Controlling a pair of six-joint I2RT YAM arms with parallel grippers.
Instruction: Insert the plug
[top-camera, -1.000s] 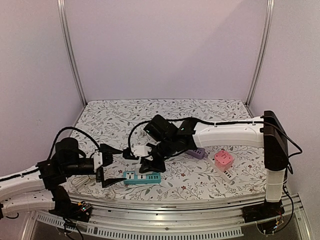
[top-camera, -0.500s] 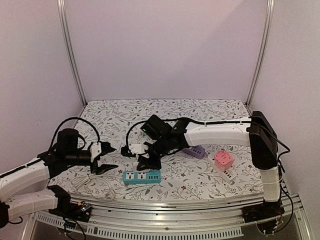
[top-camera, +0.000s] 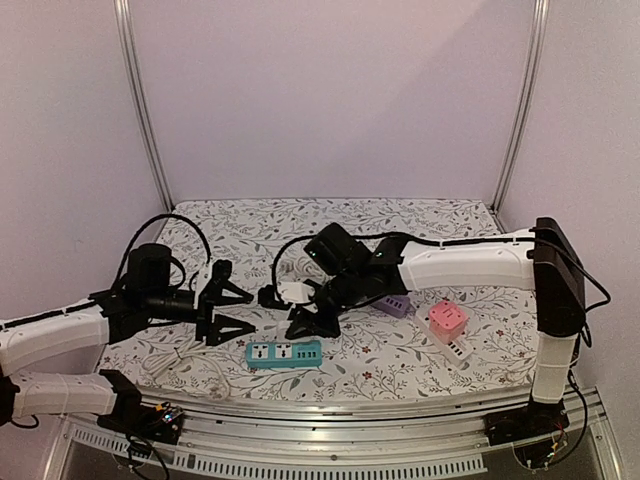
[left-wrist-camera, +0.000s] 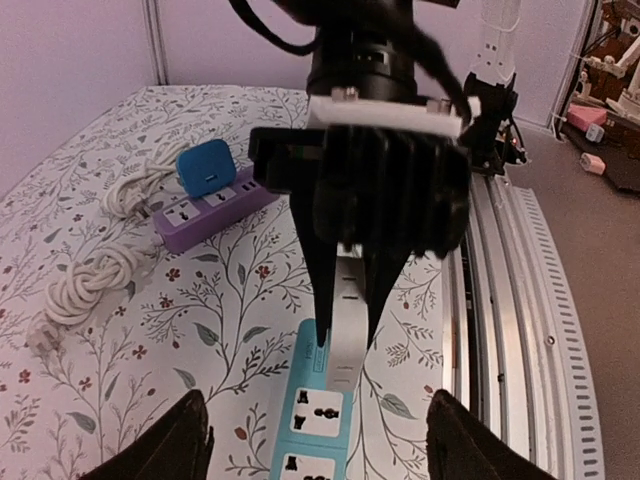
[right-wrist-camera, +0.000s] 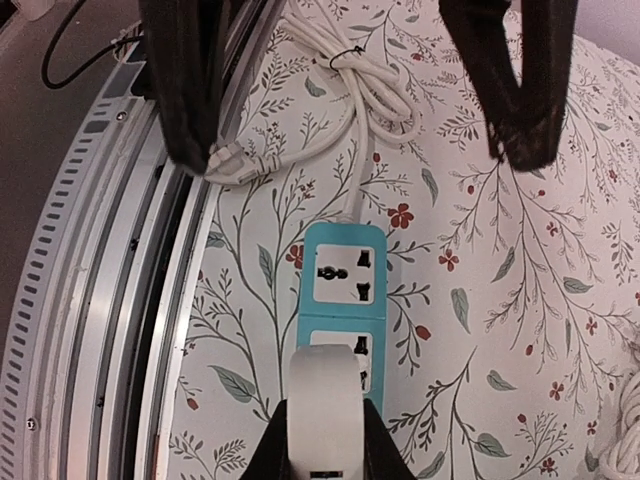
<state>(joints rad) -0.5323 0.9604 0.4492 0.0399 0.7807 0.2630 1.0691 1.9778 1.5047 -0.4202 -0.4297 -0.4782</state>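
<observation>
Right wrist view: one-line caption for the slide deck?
Right fingers grip the white plug over the teal power strip; left fingers open beyond.

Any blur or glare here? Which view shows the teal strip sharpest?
Top external: soft even light, no glare, teal strip small. Left wrist: right arm's jaws loom close, soft, covering part of the strip. Right wrist: sharpest, sockets crisp; white plug at the bottom blurred.

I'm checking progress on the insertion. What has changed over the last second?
The left pincer, open, moved away from the teal power strip's left end. The right pincer, shut on the white plug, swung left and came back, ending above the strip. The strip, the pink cube and the purple strip stayed put; the plug is not yet inserted.
</observation>
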